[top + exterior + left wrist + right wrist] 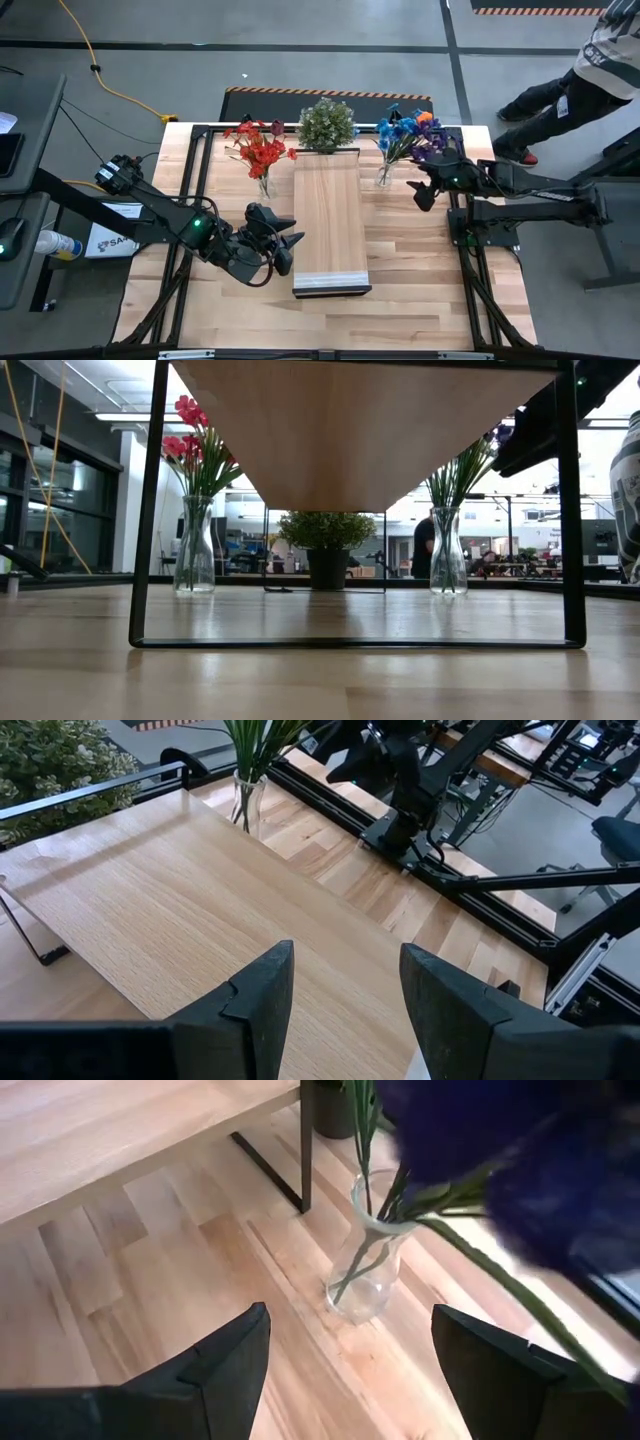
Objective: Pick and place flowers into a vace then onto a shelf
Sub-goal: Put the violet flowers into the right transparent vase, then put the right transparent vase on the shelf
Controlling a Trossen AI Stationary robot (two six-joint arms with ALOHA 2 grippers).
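Observation:
Red flowers stand in a clear glass vase on the tabletop, left of the shelf. Blue, purple and orange flowers stand in a second glass vase right of the shelf. The shelf is a light wood plank on a thin black frame. My left gripper is open at the shelf's left edge, its fingers above the plank with nothing between them. My right gripper is open just near of the blue bunch, short of its vase, holding nothing. Purple blooms hang close before its camera.
A bushy green potted plant stands at the shelf's far end. A person stands beyond the table's far right corner. A bottle and a box lie off the table's left side. Bare slatted tabletop lies near of the shelf.

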